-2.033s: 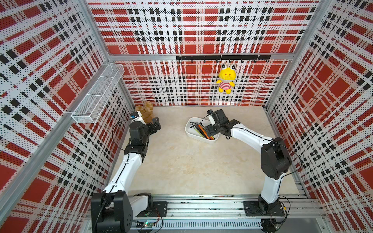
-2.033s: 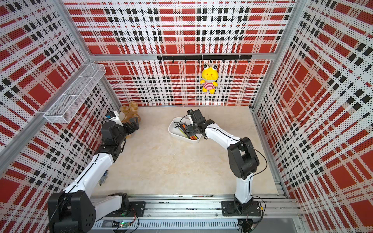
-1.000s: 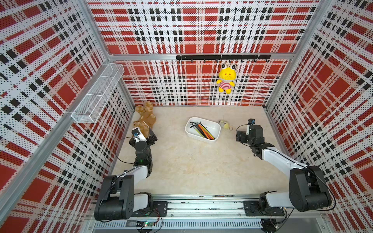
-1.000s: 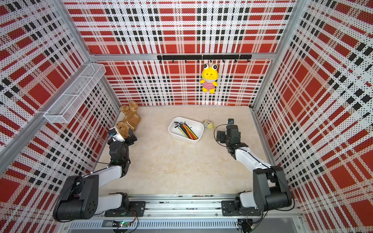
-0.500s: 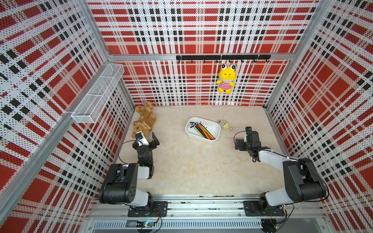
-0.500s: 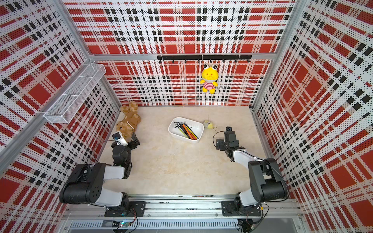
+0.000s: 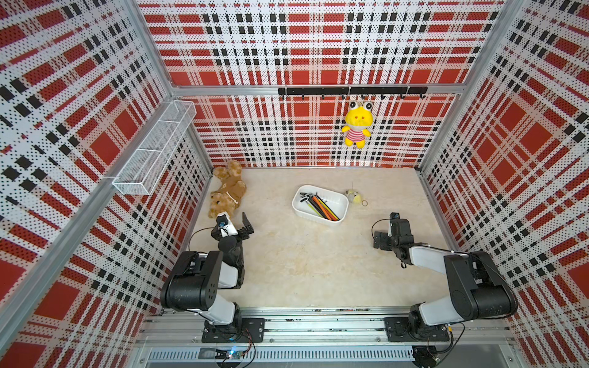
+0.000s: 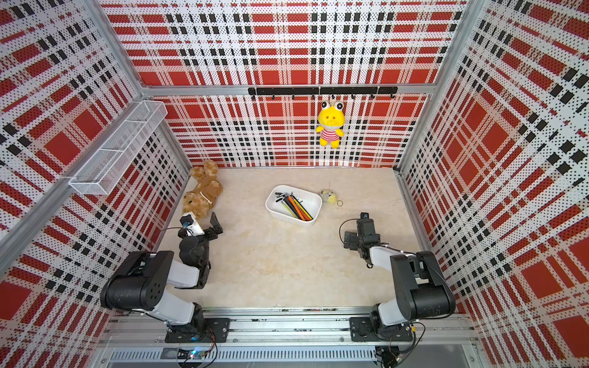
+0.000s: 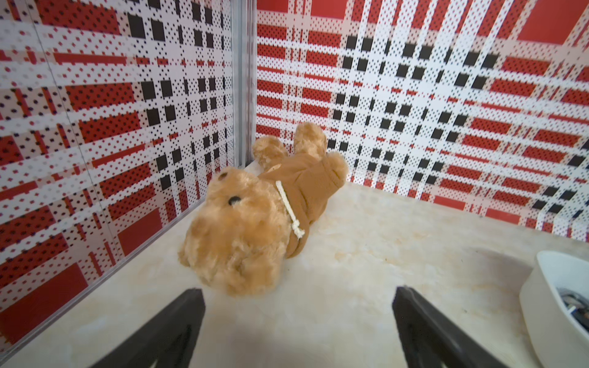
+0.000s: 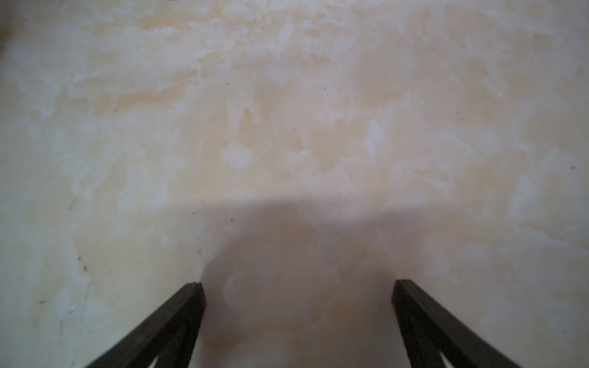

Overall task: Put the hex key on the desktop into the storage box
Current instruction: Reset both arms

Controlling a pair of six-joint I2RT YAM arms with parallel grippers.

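Top views: marbled desktop (image 7: 302, 261), plaid walls (image 7: 318, 47)

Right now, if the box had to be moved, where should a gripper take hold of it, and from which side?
Likely the box wall at the corner nearest the yellow charm, pinched from above with one finger inside and one outside. The wall is thin and upright, and the hex keys lie slanted, leaving that inside stretch bare.
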